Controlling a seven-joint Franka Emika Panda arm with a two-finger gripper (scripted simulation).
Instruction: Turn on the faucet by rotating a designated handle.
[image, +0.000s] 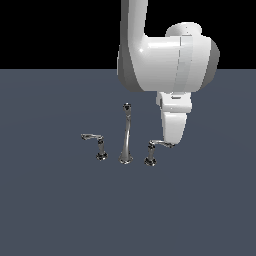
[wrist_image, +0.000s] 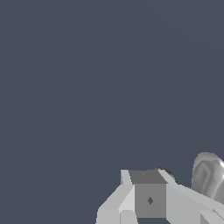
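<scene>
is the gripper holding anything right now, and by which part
Cannot be told: the gripper is at the designated handle's lever, but no clamp shows.

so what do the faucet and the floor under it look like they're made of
The faucet looks like polished chrome metal: bright highlights and dark reflections run along its spout and both levers, though as a render that is only its look. The floor is a flat, matte slate-blue surface with no grain or shine, so its material cannot be told.

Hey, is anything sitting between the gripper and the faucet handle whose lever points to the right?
Nothing visible. In the exterior view the gripper is already down at the lever end of the designated handle. The spout and the other handle stand off to the exterior view's left.
</scene>
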